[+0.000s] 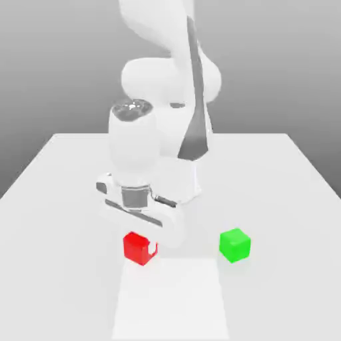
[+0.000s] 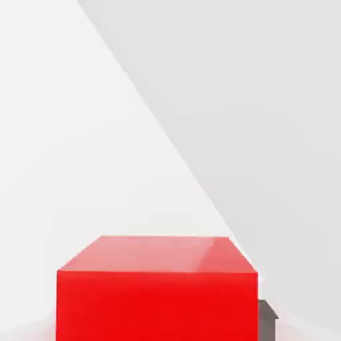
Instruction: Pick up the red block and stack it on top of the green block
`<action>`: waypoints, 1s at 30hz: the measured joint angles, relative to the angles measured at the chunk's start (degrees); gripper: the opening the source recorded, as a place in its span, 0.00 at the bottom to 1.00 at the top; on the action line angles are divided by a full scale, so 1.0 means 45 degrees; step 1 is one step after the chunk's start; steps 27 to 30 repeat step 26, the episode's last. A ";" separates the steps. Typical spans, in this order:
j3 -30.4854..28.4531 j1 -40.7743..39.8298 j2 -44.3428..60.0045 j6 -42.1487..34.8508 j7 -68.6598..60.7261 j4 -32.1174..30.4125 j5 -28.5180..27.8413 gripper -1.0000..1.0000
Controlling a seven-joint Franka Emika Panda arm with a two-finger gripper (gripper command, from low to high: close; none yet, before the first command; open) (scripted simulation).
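Stacking task, early stage: the small red cube point(image 1: 138, 248) rests on the white tabletop point(image 1: 60, 200), nothing stacked yet.

My claw point(image 1: 148, 248) sits low around the cube; whether its jaws are closed I cannot tell. Lifting and placing on the small green cube point(image 1: 234, 245), well apart toward the exterior view's right, remain. Beyond the table is plain grey backdrop.

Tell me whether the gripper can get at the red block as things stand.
Probably yes. The gripper is already low over the red block, with a white finger beside its face, and nothing lies between them. The green block sits apart toward the exterior view's right.
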 joint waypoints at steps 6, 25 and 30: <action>0.0812 0.2670 -0.1512 -0.1059 -0.2750 -0.0443 0.0740 0.00; 0.2119 0.6717 0.0524 0.1499 -0.6303 -0.0984 0.0374 1.00; 0.2119 0.6718 0.0524 0.1499 -0.6303 -0.0984 0.0374 1.00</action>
